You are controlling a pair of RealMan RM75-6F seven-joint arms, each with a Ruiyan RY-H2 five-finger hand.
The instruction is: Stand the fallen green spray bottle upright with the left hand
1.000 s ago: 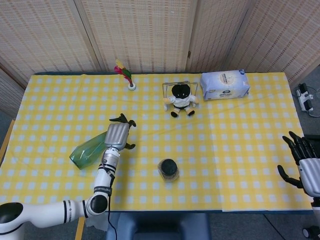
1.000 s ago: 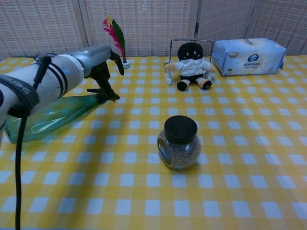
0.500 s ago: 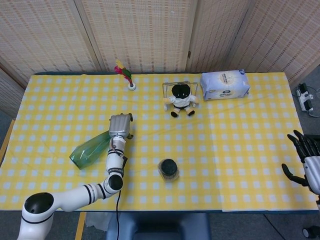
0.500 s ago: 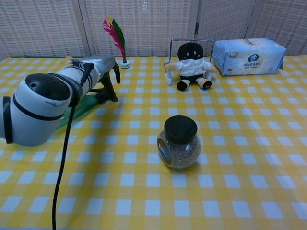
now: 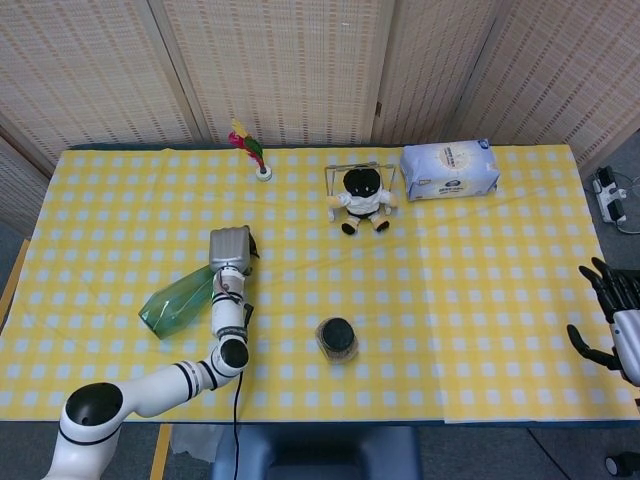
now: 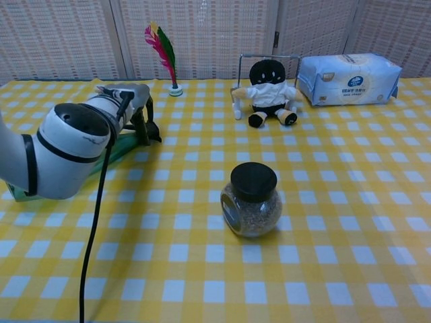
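The green spray bottle point(image 5: 175, 303) lies on its side on the yellow checked cloth, base toward the near left, neck toward the far right. My left hand point(image 5: 229, 249) sits right over its neck end, back of the hand up, dark fingers point(image 6: 146, 126) hanging down around the bottle's head. The frames do not show whether they grip it. In the chest view my forearm hides most of the bottle point(image 6: 125, 144); only a green strip shows. My right hand point(image 5: 612, 322) hovers off the table's right edge, fingers spread, holding nothing.
A glass jar with a black lid point(image 5: 337, 340) point(image 6: 251, 200) stands right of the left arm. At the back are a plush doll point(image 5: 361, 197), a tissue pack point(image 5: 450, 170) and a feather shuttlecock point(image 5: 250, 148).
My left hand shifted slightly left over the bottle's neck, and its spread fingers folded downward. The bottle has not moved. The right hand drifted slightly right.
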